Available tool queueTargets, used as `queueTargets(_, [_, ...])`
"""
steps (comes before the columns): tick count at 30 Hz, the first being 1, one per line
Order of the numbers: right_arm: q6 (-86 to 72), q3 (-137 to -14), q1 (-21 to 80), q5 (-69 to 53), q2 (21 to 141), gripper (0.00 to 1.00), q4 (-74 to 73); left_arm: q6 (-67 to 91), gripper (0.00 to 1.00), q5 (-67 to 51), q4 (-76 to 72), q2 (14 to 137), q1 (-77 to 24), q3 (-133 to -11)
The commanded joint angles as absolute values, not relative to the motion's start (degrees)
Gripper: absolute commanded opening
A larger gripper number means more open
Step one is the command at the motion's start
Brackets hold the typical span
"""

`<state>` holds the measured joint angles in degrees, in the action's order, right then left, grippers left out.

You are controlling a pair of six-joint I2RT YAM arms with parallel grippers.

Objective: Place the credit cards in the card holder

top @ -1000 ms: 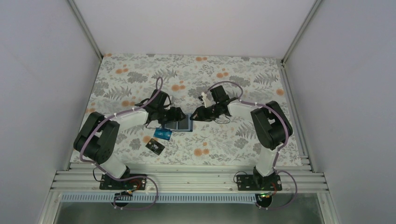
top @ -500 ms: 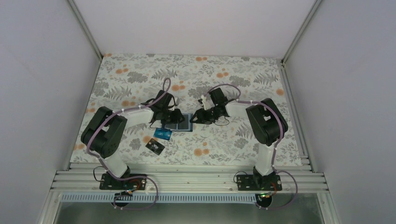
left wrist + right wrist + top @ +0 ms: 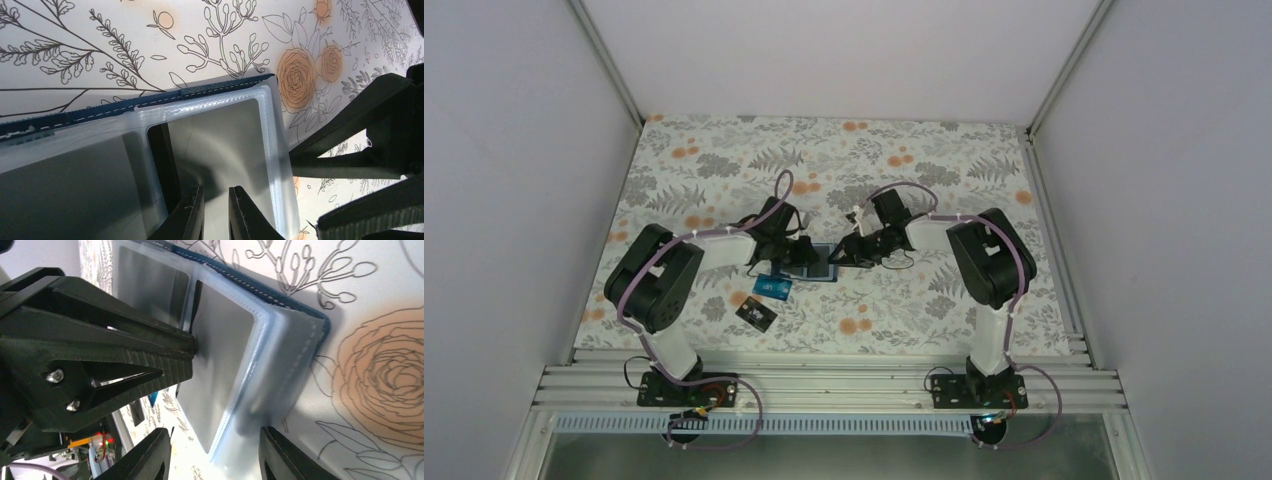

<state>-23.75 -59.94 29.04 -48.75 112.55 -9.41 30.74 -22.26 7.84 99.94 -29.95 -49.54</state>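
Two claws at the card holder (image 3: 812,268): my left claw (image 3: 216,195) nearly clenched over its sleeve (image 3: 225,135), grip unclear; right claw (image 3: 212,440) released.

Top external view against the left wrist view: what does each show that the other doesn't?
Only the top external view shows the teal-blue card and a black card lying on the table near the card holder. Only the left wrist view shows the holder's clear sleeve and stitched navy edge. Both show the open holder with the left end effector and right end effector at it.
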Motion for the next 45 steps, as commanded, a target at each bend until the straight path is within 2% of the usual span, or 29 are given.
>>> queueTargets(1, [-24.5,-60.7,29.0,-52.9,112.4,0.46,-8.2,31.5,0.16,-21.0,7.7,101.0,-30.2,-47.3])
queueTargets(14, [-23.9,-60.8,29.1,-52.7,111.7,0.41,-8.5,31.9,0.14,-21.3,6.9,100.8,-30.3,-46.1])
queueTargets(19, [-20.6,-63.4,28.9,-38.0,107.7,0.43,-14.4,31.8,0.11,-21.1,7.1,100.4,-30.3,-45.6])
queueTargets(22, [-19.5,-65.4,28.4,-34.9,108.3,0.46,-15.5,31.8,0.11,-21.2,6.9,100.4,-30.4,-45.1])
queueTargets(31, [-18.3,-69.1,28.4,-35.8,115.3,0.47,-14.5,32.0,0.1,-21.2,6.7,99.9,-30.5,-44.2])
queueTargets(45, [-17.3,-65.4,29.0,-42.1,114.6,0.46,-14.4,32.1,0.09,-21.4,6.2,100.0,-30.7,-43.9])
